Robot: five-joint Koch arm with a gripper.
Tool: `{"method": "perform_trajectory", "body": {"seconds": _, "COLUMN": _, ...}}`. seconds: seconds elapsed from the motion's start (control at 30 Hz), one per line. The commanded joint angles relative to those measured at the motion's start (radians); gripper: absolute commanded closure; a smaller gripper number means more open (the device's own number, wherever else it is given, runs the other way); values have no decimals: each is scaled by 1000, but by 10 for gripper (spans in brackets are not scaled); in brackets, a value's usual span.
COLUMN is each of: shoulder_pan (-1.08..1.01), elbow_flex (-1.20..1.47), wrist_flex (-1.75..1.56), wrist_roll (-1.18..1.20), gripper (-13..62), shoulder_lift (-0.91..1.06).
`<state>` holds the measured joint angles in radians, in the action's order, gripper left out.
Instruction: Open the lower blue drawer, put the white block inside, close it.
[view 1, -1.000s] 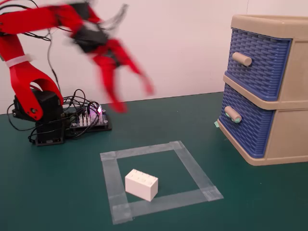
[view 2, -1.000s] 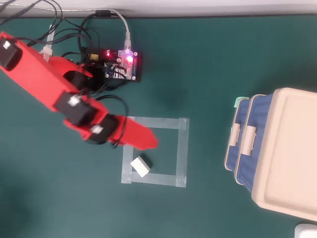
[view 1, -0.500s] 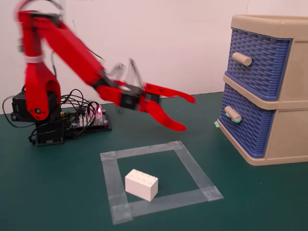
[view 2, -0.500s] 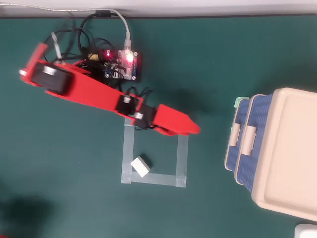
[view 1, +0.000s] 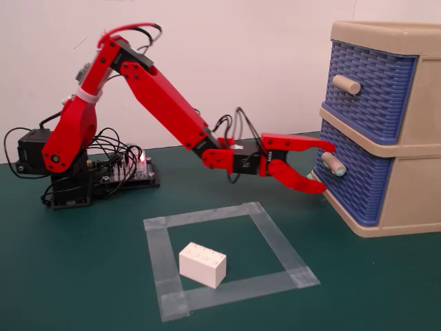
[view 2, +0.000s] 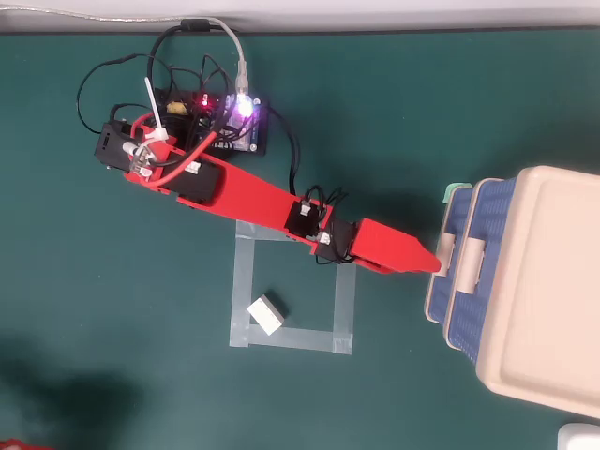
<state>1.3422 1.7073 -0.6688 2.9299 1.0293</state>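
Observation:
The lower blue drawer (view 1: 355, 185) (view 2: 454, 217) sits shut in the beige cabinet on the right. Its peg handle (view 1: 335, 164) has pale teal ends. My red gripper (view 1: 327, 167) (view 2: 433, 264) is open at the drawer front, one jaw above the handle and one below. I cannot tell whether either jaw touches the handle. The white block (view 1: 202, 264) (view 2: 266, 314), studs up, lies inside the tape square, well left of the gripper and apart from it.
The upper blue drawer (view 1: 368, 89), with a plain beige handle, is shut above the lower one. A grey tape square (view 1: 270, 238) (view 2: 345, 302) marks the green mat. The arm's base and a lit controller board (view 1: 127, 172) (view 2: 230, 117) with cables stand at the back left.
The arm has swung from high at the left down and to the right, reaching out until the open gripper straddles the lower drawer's handle. The block has not moved.

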Motion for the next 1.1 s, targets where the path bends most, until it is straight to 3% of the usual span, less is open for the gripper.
{"method": "perform_trajectory", "body": {"seconds": 0.0, "shoulder_pan": 38, "elbow_flex": -72, "wrist_flex": 28, "wrist_roll": 67, "gripper": 203, "shoulder_lift": 17}}
{"method": "perform_trajectory", "body": {"seconds": 0.23, "shoulder_pan": 69, "elbow_flex": -215, "wrist_flex": 66, "wrist_roll": 67, "gripper": 236, "shoulder_lift": -89}}
{"method": "perform_trajectory", "body": {"seconds": 0.53, "shoulder_pan": 57, "elbow_flex": -310, "wrist_flex": 232, "wrist_roll": 81, "gripper": 573, "shoulder_lift": -147}}
{"method": "perform_trajectory", "body": {"seconds": 0.7, "shoulder_pan": 48, "elbow_flex": -233, "wrist_flex": 262, "wrist_roll": 192, "gripper": 573, "shoulder_lift": -86}}
{"method": "perform_trajectory", "body": {"seconds": 0.87, "shoulder_pan": 25, "elbow_flex": 72, "wrist_flex": 276, "wrist_roll": 387, "gripper": 574, "shoulder_lift": 107}}
{"method": "perform_trajectory", "body": {"seconds": 1.07, "shoulder_pan": 0, "elbow_flex": 445, "wrist_flex": 275, "wrist_roll": 422, "gripper": 573, "shoulder_lift": 394}}
